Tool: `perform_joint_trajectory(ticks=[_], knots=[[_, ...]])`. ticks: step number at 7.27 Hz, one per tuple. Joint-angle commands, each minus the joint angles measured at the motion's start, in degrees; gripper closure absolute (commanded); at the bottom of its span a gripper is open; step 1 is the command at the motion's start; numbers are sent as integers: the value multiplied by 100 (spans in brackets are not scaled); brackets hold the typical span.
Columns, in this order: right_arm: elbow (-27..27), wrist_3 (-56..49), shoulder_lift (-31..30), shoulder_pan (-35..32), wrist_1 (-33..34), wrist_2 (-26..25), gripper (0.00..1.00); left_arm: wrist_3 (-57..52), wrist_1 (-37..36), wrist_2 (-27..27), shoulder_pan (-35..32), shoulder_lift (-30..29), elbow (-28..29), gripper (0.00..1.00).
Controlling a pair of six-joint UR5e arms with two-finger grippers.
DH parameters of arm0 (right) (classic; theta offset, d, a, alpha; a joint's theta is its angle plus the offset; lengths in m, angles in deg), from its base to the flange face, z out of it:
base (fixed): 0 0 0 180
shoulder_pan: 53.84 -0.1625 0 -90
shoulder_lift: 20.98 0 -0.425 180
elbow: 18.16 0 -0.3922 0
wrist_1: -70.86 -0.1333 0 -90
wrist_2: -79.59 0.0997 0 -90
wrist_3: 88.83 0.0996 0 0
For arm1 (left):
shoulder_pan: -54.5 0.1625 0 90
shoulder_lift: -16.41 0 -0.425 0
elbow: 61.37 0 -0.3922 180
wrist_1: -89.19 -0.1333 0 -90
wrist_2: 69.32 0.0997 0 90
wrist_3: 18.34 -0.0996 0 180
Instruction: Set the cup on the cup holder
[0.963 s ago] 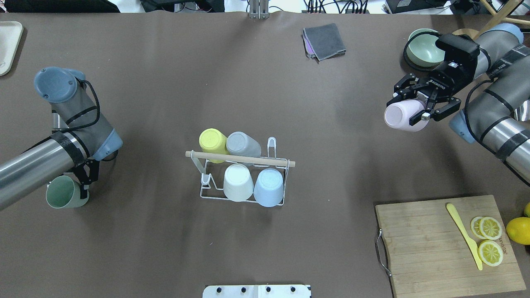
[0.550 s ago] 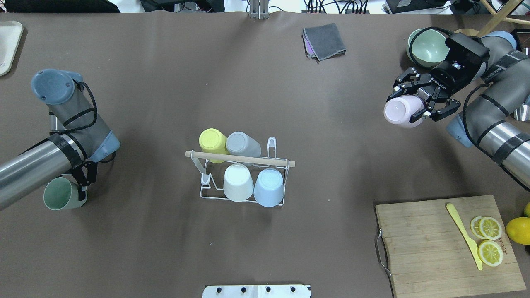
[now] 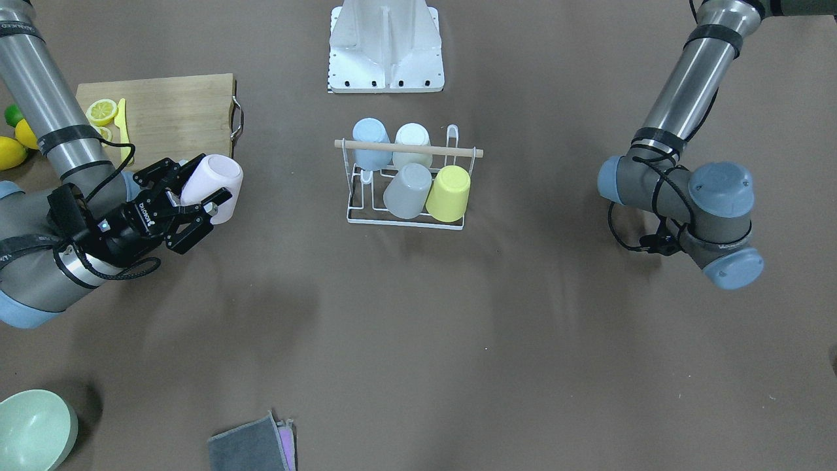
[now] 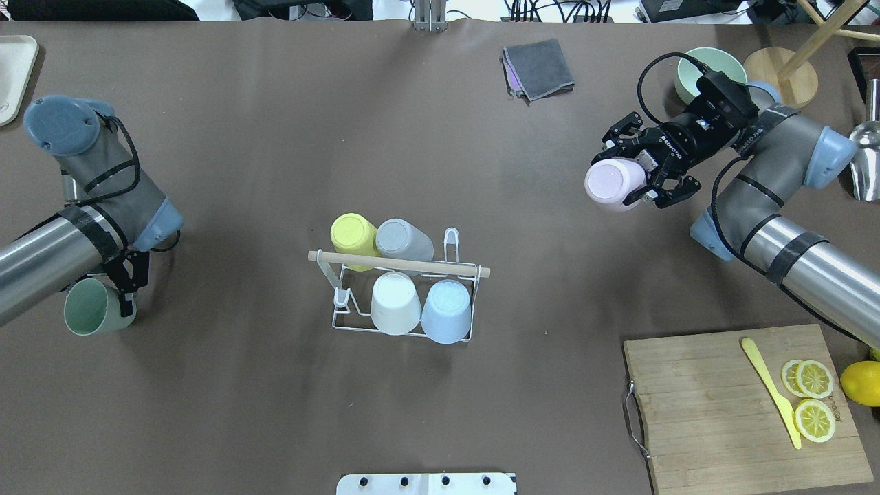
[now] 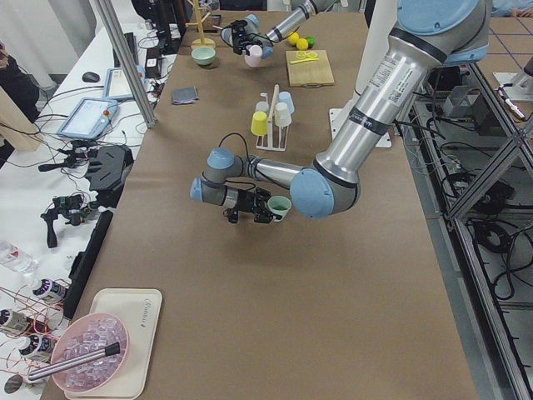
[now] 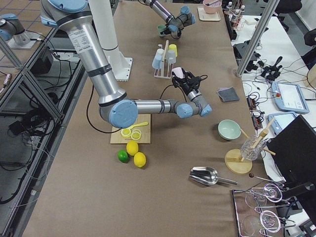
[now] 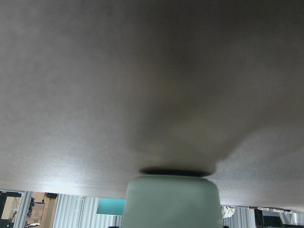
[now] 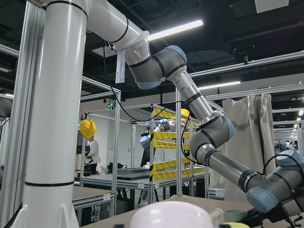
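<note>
The cup holder [image 4: 399, 263] is a white wire rack with a wooden rod, at mid-table. It holds upturned yellow [image 4: 352, 235], grey [image 4: 401, 240], white [image 4: 395, 301] and blue [image 4: 447, 309] cups; it also shows in the front view [image 3: 409, 149]. My right gripper [image 4: 645, 183] is shut on a pink cup [image 4: 614, 185], held tilted in the air right of and beyond the rack, also seen in the front view [image 3: 214, 178]. My left gripper [image 4: 127, 302] is shut on a green cup [image 4: 88, 307] far left of the rack, its base showing at the bottom of the left wrist view [image 7: 173, 202].
A wooden cutting board [image 4: 715, 412] with lemon slices [image 4: 813, 399] and a yellow knife [image 4: 770, 392] lies at the near right. A green bowl [image 4: 694, 65], a wooden stand [image 4: 780, 69] and a folded grey cloth [image 4: 538, 67] lie at the far side. A tray [image 4: 14, 69] is far left.
My right gripper has carried the pink cup leftward, closer to the rack. My left arm has shifted a little left and away with the green cup.
</note>
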Motion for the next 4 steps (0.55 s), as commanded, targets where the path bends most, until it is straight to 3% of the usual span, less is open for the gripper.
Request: perform_joint_trajectory(ticks=[1,4], knots=[[135,-35,243,181,62,165,82,19,51,-386,-348,-16,-271,88],[206,-149,533,603,220,491,82,72,619,-1316,-700,-16,-588,88]])
